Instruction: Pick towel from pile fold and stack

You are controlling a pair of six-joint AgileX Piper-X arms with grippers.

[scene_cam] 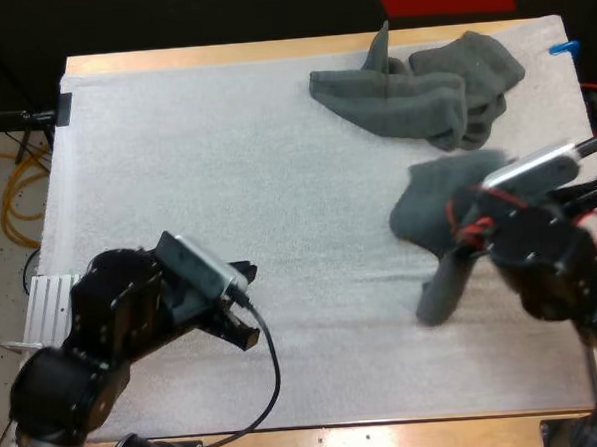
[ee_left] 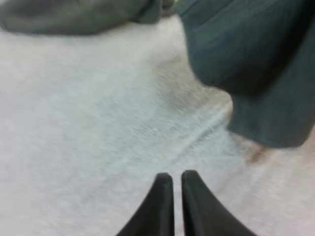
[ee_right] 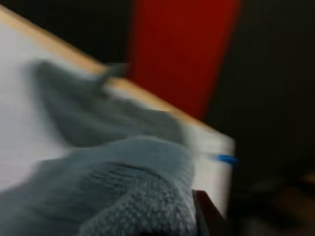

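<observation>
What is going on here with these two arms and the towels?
The right end effector has hold of one dark grey-green towel at the right side of the white mat, and part of the towel hangs toward the near edge. That towel is bunched, not folded. The crumpled towel pile lies at the far side of the mat, apart from it. The left end effector is shut on nothing, over bare mat at the near left.
</observation>
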